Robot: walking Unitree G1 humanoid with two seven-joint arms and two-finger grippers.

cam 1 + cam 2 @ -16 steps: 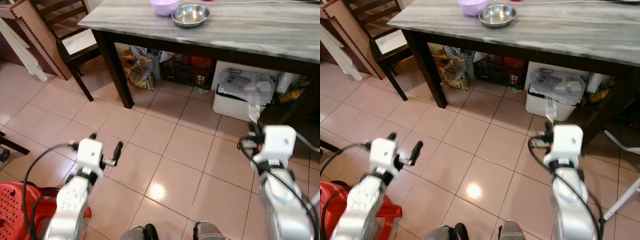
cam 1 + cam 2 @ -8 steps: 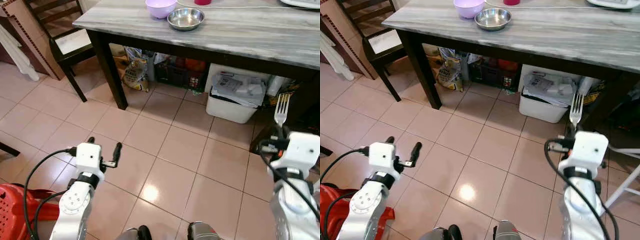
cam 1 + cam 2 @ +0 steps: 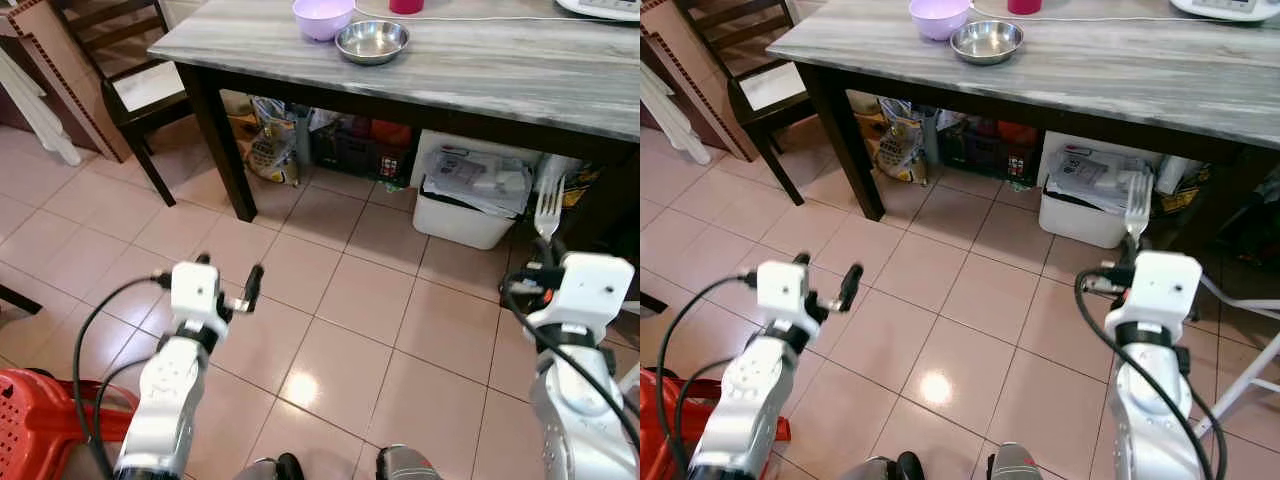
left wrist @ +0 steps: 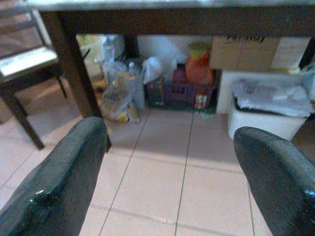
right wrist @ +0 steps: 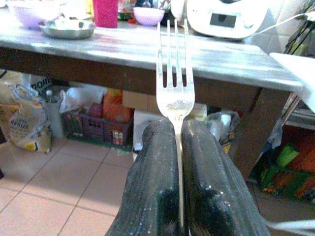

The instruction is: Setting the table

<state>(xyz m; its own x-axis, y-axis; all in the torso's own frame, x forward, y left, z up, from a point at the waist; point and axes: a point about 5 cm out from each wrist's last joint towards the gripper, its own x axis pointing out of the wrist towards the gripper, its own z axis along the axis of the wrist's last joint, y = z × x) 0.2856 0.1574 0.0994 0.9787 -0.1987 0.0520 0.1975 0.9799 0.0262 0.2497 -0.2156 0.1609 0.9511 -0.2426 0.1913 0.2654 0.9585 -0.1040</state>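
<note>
My right gripper is shut on a silver fork, tines up, held low in front of the table. In the right wrist view the fork stands upright between the two black fingers. My left gripper is open and holds nothing, hovering over the tiled floor; the left wrist view has its fingers wide apart. On the grey marble-look table stand a steel bowl and a lilac bowl.
Under the table sit a white bin, a dark crate and bags. A dark wooden chair stands at the table's left end. A red basket lies on the floor at my left. A pink cup and a white appliance stand on the table.
The camera has shifted slightly. My left gripper rose and moved right. My right gripper with the fork shifted a little, still shut.
</note>
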